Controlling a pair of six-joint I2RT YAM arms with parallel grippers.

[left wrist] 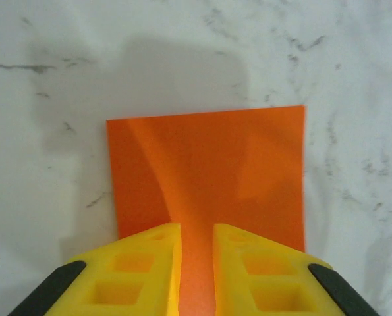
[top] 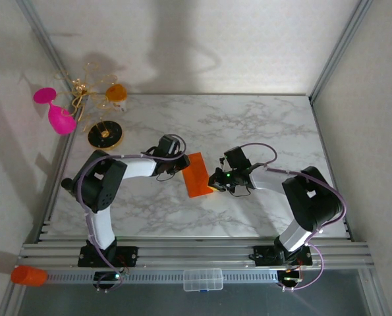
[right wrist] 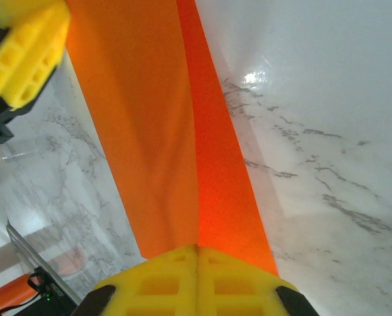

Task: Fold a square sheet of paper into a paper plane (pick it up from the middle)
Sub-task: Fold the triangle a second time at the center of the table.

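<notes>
Tearing is my worry: the orange paper [top: 197,174] sits mid-way across the desk [top: 261,125], my right claw [right wrist: 197,253] pressed together on one edge, my left claw [left wrist: 197,245] nearly closed at the opposite edge though I cannot tell if it grips, so uneven pulling could rip or skew it.

We show both arms bent inward, grippers facing each other: the left gripper [left wrist: 197,229] with jaws narrowly parted, the right gripper [right wrist: 197,249], opposite it, with jaws pressed fully together
</notes>
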